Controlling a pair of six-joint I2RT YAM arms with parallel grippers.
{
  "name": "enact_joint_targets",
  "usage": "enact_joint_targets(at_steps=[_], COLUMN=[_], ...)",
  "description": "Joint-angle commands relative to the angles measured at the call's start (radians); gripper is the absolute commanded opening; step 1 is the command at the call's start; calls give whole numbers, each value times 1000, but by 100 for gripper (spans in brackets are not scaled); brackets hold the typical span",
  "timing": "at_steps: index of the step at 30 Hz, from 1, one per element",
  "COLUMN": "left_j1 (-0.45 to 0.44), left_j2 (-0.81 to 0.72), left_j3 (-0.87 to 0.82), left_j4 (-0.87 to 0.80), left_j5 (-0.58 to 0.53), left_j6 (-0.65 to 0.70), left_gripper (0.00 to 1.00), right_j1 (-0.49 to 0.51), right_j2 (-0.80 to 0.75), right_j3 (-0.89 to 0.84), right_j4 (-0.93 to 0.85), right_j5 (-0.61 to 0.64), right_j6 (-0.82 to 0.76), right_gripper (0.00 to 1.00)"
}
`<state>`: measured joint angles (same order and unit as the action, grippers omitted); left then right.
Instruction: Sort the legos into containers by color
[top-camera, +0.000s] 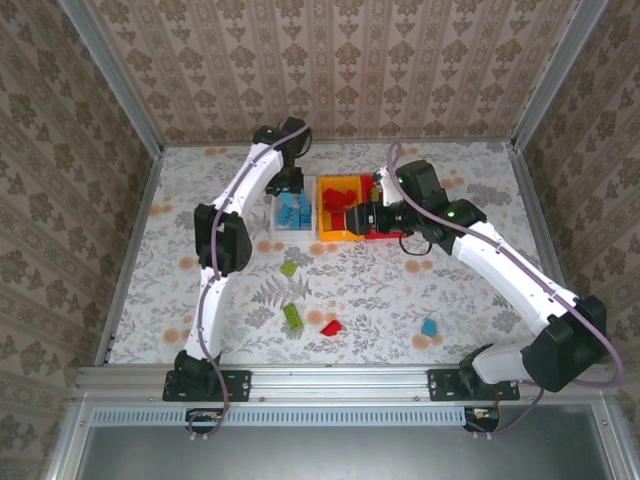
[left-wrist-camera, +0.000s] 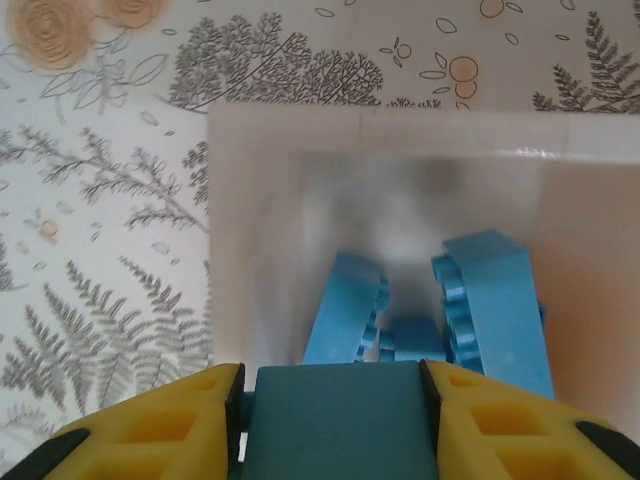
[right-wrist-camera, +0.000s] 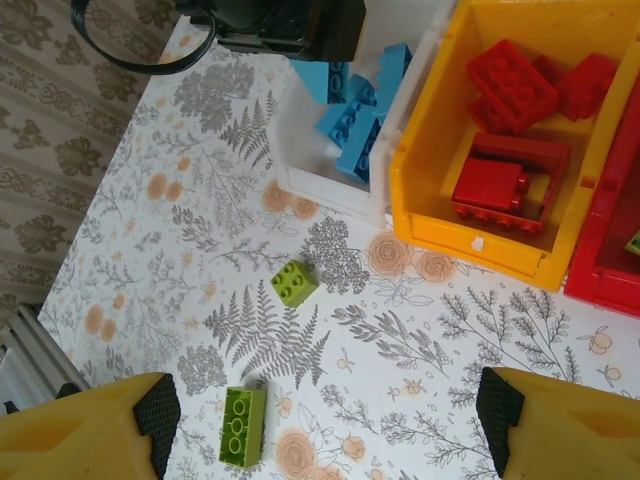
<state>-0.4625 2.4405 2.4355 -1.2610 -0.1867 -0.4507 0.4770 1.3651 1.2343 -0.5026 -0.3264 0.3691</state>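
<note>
My left gripper (left-wrist-camera: 338, 400) is shut on a blue lego (left-wrist-camera: 340, 425), hanging over the white container (left-wrist-camera: 380, 130) where several blue legos (left-wrist-camera: 490, 300) lie. From above, that gripper (top-camera: 289, 184) sits at the white container's (top-camera: 293, 236) far end. My right gripper (right-wrist-camera: 325, 420) is open and holds nothing, with two lime green legos (right-wrist-camera: 294, 283) (right-wrist-camera: 242, 427) on the table off to its left. It (top-camera: 347, 217) hovers by the orange-yellow container (right-wrist-camera: 470, 245), which holds red legos (right-wrist-camera: 510, 80). The red container (right-wrist-camera: 600, 280) holds a green lego (right-wrist-camera: 632, 243) at the frame's edge.
Loose legos on the floral tabletop: two green (top-camera: 289, 268) (top-camera: 293, 317), one red (top-camera: 330, 327), one blue (top-camera: 429, 327). The right arm covers most of the red container (top-camera: 385, 236). Metal frame rails and patterned walls border the table.
</note>
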Motion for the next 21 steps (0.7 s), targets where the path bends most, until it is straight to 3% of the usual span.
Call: enact_joint_targets(at_steps=[1, 7, 13, 18, 21], left_j1=[-1, -7, -23, -27, -14], left_j2=[14, -15, -132, -368, -554], left_j3=[30, 17, -63, -295, -502], left_j4=[16, 21, 34, 111, 158], left_j5=[37, 52, 58, 41, 33], left_j6=[35, 33, 11, -33, -67], left_gripper=[43, 61, 64, 63, 63], right_j1=[5, 18, 150, 324, 390], right_j2=[12, 19, 75, 146, 235], right_j3=[21, -8, -39, -75, -26], right_j4=[14, 2, -29, 58, 95], right_j5=[-19, -1, 82, 185, 296], right_j6=[-21, -48, -175, -174, -90], right_gripper=[81, 82, 82, 82, 82])
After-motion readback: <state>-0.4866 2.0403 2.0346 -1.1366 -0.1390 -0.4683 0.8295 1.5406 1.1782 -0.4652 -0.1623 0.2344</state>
